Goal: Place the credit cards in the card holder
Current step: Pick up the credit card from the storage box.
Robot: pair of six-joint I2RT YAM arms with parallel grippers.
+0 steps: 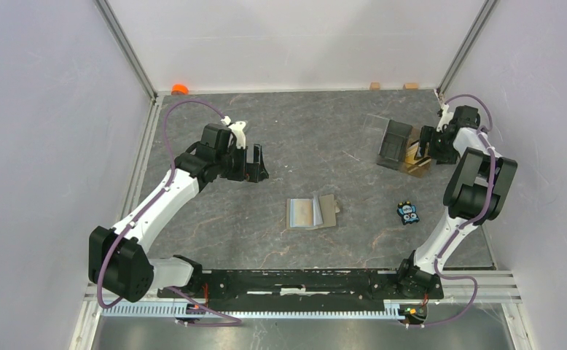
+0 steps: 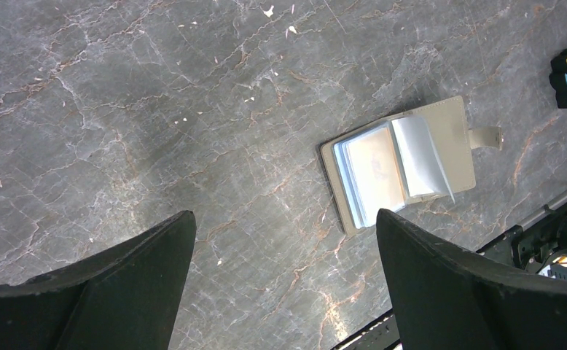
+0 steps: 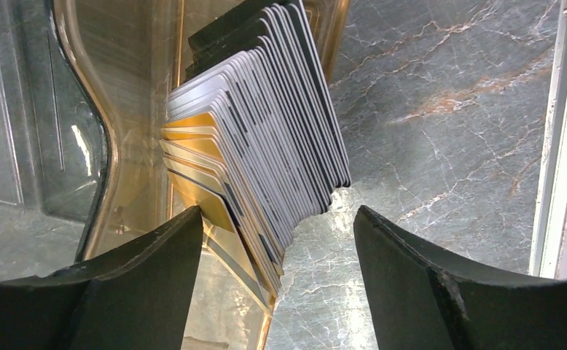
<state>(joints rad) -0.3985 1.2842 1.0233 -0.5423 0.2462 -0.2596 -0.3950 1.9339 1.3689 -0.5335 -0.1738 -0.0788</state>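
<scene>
While our right end effector [image 3: 275,213] hangs open over the credit cards [image 3: 251,131] far right, our left end effector [image 2: 284,222] hovers open, far-left of the card holder [image 2: 401,164]

credit cards [image 3: 266,124] lower corners visible between fingers [image 3: 120,292]

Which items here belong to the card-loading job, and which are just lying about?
Job: stack of thin gold and grey cards, standing in the clear plastic box; open flat olive-khaki card holder.
Lying about: small blue-and-black cartoon figure; small orange object; two tan blocks.
</scene>
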